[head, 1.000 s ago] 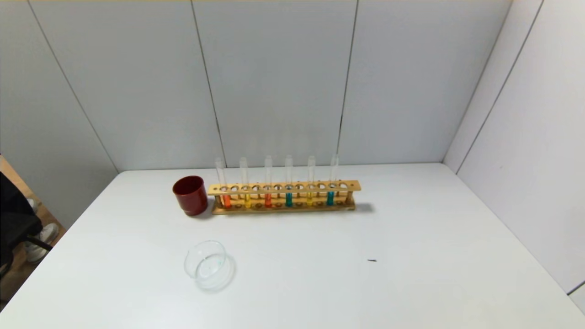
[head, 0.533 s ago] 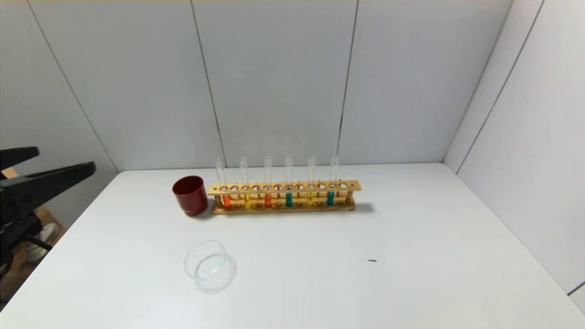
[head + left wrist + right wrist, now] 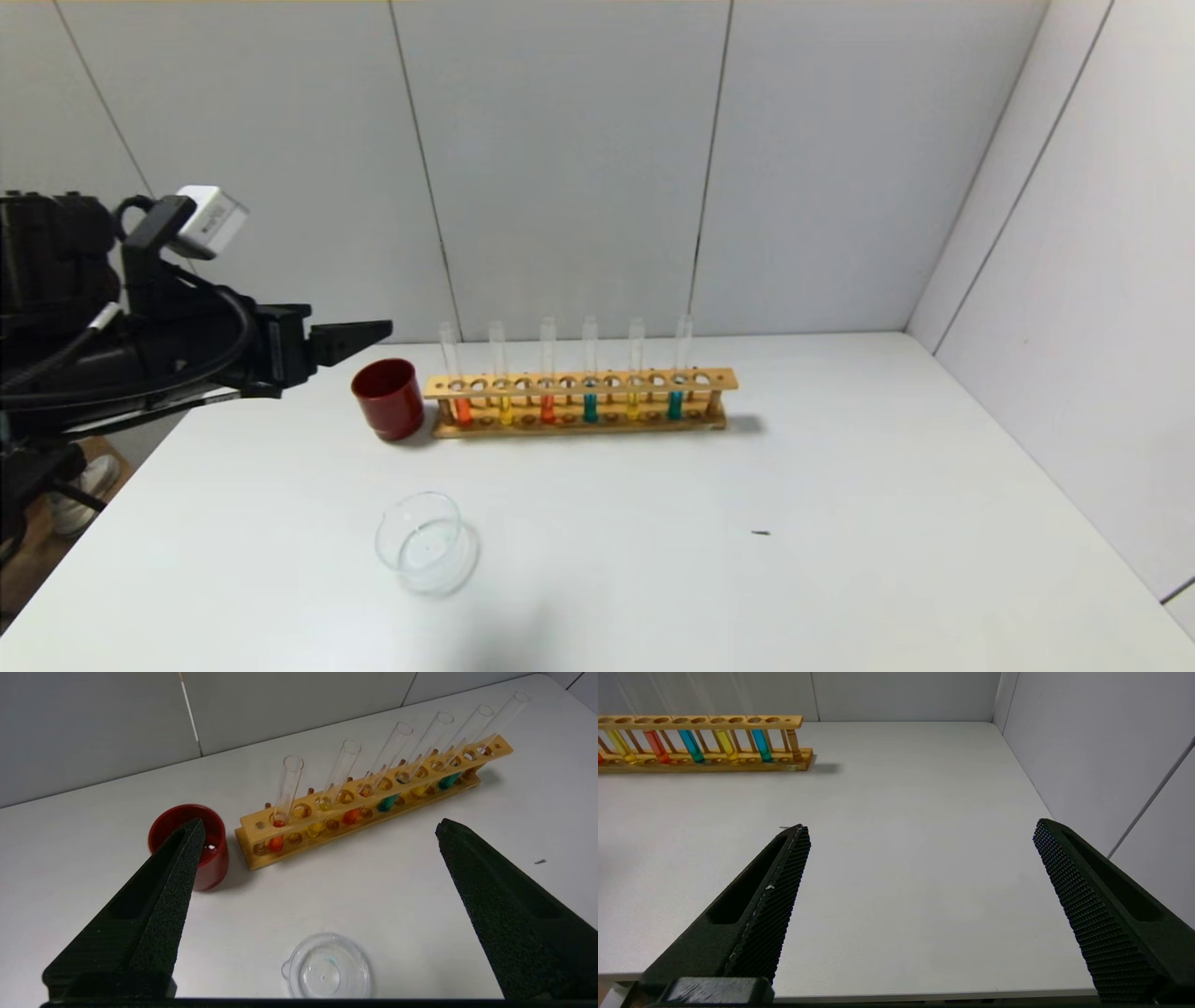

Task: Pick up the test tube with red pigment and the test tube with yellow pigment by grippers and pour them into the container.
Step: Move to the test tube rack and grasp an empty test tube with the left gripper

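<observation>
Several test tubes stand upright in a wooden rack (image 3: 579, 382) at the back of the table. Two hold red pigment (image 3: 462, 411) (image 3: 547, 409) and two hold yellow pigment (image 3: 505, 411) (image 3: 632, 407). The container (image 3: 425, 541), a clear glass dish, sits nearer me, left of centre. My left gripper (image 3: 369, 334) hovers open and empty above the table's left side, just left of the rack. In the left wrist view the gripper (image 3: 321, 826) frames the leftmost red tube (image 3: 275, 842), a yellow tube (image 3: 316, 827) and the dish (image 3: 327, 973). My right gripper (image 3: 922, 826) is open and empty over the table's near right edge.
A dark red cup (image 3: 387, 399) stands against the rack's left end, just below the left gripper's tips. Two teal tubes (image 3: 589, 407) (image 3: 674, 405) share the rack. Grey walls close the back and right sides. A small dark speck (image 3: 760, 532) lies on the table.
My left arm has come into view from the left and moved down and right, its tips now near the red cup. Tubes, rack and dish have not moved.
</observation>
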Tool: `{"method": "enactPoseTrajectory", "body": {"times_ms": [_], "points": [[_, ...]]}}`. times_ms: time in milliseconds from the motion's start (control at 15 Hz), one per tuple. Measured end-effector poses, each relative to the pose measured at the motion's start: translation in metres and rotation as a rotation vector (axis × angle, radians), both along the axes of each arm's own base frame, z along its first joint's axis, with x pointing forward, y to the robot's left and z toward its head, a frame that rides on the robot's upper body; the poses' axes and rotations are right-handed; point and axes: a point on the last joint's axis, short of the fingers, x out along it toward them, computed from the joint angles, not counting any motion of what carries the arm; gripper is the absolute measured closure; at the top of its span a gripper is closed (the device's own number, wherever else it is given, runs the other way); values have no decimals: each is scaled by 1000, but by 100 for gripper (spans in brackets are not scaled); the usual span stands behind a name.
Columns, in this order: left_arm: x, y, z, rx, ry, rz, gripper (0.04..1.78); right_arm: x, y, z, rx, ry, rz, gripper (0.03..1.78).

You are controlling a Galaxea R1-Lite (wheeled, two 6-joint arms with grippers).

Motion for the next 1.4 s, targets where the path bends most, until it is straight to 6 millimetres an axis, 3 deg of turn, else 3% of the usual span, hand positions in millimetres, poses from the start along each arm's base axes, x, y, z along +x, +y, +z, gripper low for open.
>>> {"method": "enactPoseTrajectory", "body": {"times_ms": [667,1267,1400], "points": [[89,-21,-60,-12,83,-25,9,0,0,0,0,0,0,6],[131,-32,-89,-3,117,-40,9,0,0,0,0,0,0,6],[138,-33,-94,-2,121,-41,16,0,0,0,0,0,0,6]]}}
